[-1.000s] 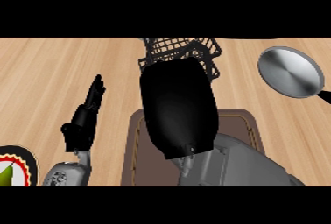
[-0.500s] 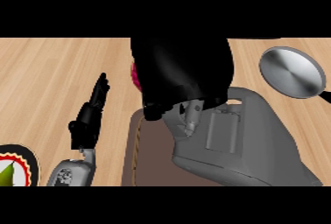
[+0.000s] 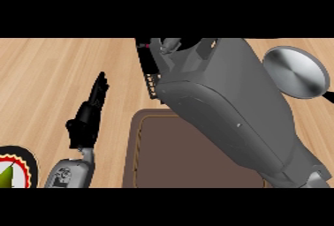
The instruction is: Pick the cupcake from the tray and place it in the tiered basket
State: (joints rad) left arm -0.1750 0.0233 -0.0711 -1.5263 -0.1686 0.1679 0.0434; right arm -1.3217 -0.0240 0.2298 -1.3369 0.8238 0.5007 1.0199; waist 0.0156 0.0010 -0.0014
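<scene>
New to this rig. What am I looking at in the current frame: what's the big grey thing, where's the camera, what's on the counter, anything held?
The camera sits at the robot's head and looks steeply down at a wooden counter. The big grey shape is the robot's right forearm, stretched up and across toward a black wire basket at the top. Its hand is hidden beyond the arm, so I cannot tell whether it holds anything. A sliver of the pink cupcake shows at the top of this frame. The left hand, black, rests open at the left, holding nothing. Below the right arm lies a brown tray, its visible part bare. A round metal pan sits at the right, and a plate with a patterned rim shows at the lower left edge.
</scene>
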